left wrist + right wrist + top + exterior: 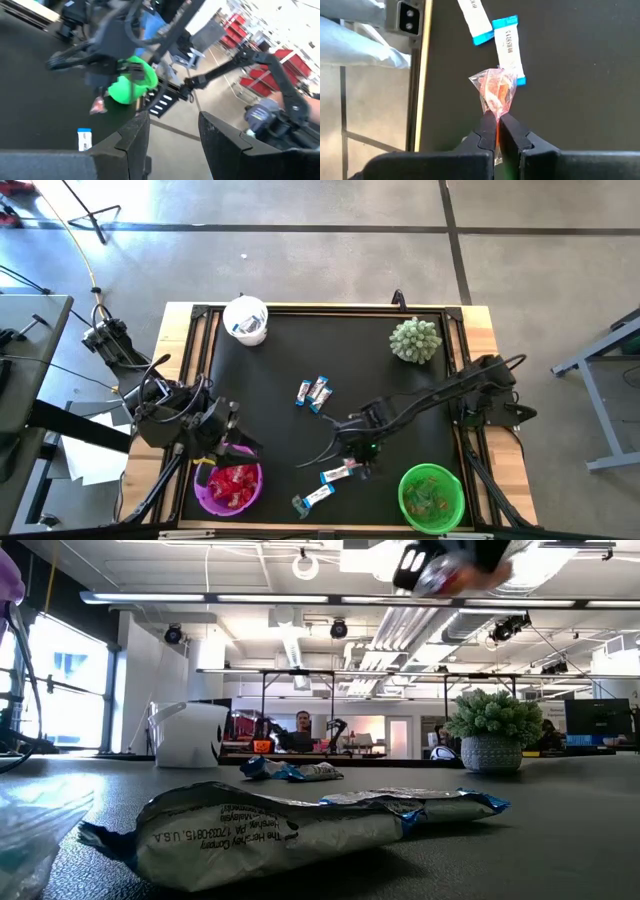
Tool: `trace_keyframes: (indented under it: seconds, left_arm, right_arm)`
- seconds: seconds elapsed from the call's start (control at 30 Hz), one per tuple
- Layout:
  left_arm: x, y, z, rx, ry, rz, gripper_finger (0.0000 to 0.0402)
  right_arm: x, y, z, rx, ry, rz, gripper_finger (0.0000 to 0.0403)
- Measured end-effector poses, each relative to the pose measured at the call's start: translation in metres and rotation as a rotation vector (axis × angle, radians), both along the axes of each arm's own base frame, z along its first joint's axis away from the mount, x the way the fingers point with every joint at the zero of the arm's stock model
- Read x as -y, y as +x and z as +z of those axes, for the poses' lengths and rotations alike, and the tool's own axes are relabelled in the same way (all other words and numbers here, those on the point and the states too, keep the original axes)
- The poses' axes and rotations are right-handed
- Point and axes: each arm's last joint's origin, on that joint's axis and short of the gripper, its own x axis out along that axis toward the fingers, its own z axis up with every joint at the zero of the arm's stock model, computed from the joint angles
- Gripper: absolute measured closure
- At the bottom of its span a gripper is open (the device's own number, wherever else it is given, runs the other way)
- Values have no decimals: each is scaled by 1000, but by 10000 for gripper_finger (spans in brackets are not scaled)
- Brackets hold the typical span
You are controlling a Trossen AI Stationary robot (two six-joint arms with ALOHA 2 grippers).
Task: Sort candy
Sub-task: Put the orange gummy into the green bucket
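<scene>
Red-wrapped candy [493, 92] hangs pinched in the right claw [497, 125], lower middle of the high view; left claw [172, 132] gapes wide.

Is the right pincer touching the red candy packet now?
Touching. In the right wrist view, the right pincer has both fingers shut on the red candy packet, pinching its lower edge.

Silver candy wrapper [300, 825], lying flat on the table [560, 840]: inverted print, "U.S.A. 17033-0815" legible; adjoining smaller lines unreadable. No other legible text on anything else.
</scene>
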Motion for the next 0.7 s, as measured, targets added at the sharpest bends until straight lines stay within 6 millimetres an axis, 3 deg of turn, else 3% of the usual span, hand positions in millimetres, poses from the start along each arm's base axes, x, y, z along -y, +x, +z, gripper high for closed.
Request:
trace_keyframes:
  seconds: [0.37,0.7]
  left_arm:
    - [-4,1,2,35,-29,155,243]
    - [-7,2,6,78,-36,264,243]
  right_arm:
    - [-23,-45,34,7,-27,99,402]
    - [-60,-77,38,10,-112,204,402]
